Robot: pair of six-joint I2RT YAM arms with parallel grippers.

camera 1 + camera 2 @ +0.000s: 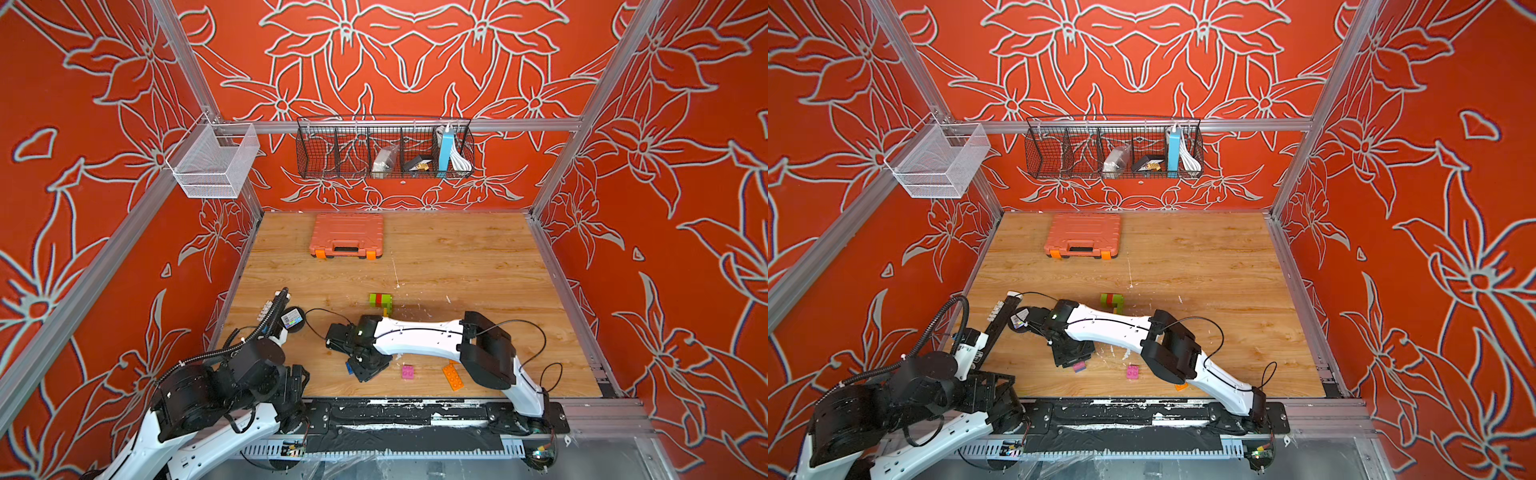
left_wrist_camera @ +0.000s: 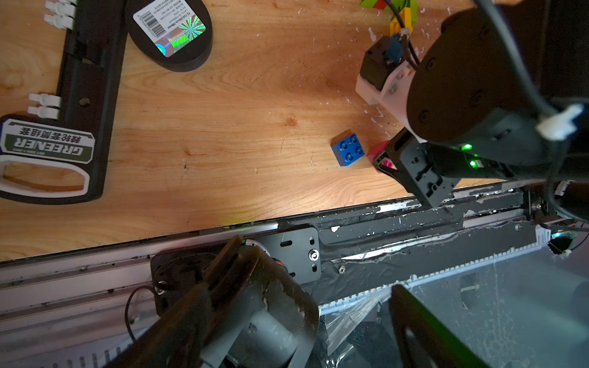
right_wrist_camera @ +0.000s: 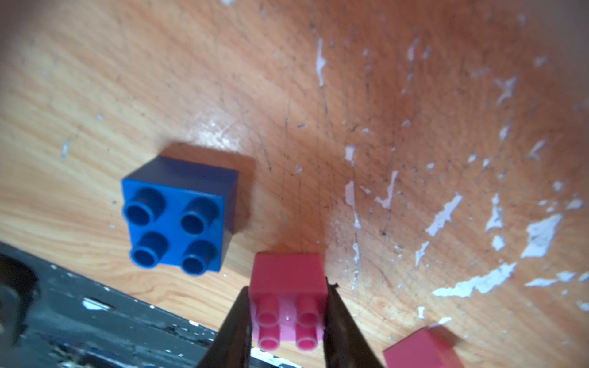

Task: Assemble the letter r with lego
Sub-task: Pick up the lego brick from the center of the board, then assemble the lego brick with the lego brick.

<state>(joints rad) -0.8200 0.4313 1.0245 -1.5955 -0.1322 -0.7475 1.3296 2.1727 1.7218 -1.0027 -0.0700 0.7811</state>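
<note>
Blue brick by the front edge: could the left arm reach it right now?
Probably yes. The blue brick has bare table on the side facing the left gripper, which hangs open by the front rail. The right gripper, shut on a pink brick, sits close beside it, so room is tight.

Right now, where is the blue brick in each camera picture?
Top views: blue brick near the front edge of the table, partly hidden by the right gripper.
Left wrist: the brick beside that gripper's tip.
Right wrist: the brick beside the gripped pink brick.
Shared landmark: the right gripper.
</note>
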